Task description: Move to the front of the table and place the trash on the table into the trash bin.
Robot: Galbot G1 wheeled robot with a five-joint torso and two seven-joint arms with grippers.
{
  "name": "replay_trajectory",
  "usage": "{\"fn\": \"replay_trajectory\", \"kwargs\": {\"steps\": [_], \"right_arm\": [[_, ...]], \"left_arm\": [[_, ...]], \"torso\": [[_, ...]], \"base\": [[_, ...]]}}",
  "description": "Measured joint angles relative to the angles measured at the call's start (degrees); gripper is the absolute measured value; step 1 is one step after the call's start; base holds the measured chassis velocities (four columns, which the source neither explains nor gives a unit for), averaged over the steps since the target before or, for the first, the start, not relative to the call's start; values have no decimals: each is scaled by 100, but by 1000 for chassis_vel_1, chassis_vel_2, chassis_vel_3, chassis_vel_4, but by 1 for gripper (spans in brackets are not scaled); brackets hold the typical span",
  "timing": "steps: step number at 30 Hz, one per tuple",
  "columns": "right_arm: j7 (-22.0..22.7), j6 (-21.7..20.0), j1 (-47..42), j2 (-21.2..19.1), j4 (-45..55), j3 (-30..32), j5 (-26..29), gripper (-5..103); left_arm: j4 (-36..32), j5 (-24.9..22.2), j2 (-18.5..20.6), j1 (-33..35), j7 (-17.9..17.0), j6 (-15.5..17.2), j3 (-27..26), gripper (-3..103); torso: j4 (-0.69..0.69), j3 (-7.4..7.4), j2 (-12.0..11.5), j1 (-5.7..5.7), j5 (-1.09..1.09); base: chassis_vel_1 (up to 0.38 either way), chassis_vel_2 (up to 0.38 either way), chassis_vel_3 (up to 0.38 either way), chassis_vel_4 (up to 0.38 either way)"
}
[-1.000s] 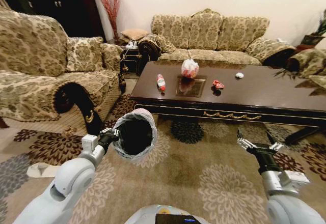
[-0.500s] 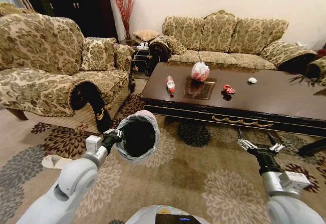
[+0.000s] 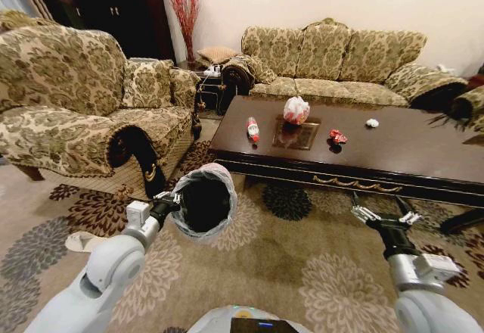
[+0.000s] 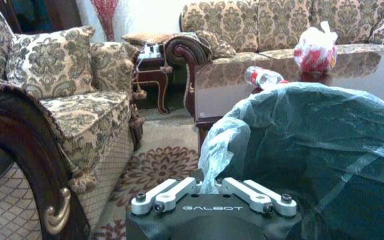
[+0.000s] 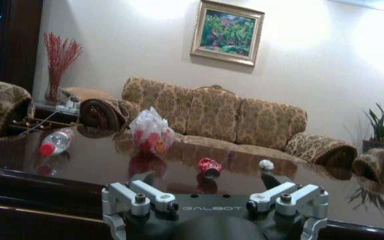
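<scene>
Head view — left gripper clamped on trash bin, right gripper spread.

Glossy dark brown table; white-and-red bag bundle; black trash bin, translucent liner.
</scene>
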Motion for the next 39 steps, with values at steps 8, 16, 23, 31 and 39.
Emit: {"fn": "replay_trajectory", "kwargs": {"steps": [8, 16, 23, 31, 39], "right_arm": [[2, -20, -22, -12, 8, 18, -71, 100], [53, -41, -29, -39, 42, 21, -66, 100], [55, -42, -21, -22, 48, 26, -64, 100], [59, -53, 27, 22, 57, 26, -63, 100], [71, -54, 19, 40, 75, 36, -59, 100]], "left_arm": [[-49, -3, -1, 83, 73, -28, -7, 3], [-82, -3, 9, 76, 77, -31, -9, 3], [-83, 0, 17, 75, 81, -34, -9, 3], [-82, -3, 62, 79, 123, -45, -27, 3], [-73, 3, 10, 87, 231, -101, -19, 3]], "torso": [[0, 120, 186, 65, 0], [0, 240, 370, 129, 0], [0, 332, 513, 182, 0], [1, 442, 695, 252, 0], [0, 553, 882, 328, 0]], "base": [[0, 0, 0, 0], [0, 0, 0, 0], [0, 0, 0, 0], [0, 0, 0, 0], [0, 0, 0, 0]]}}
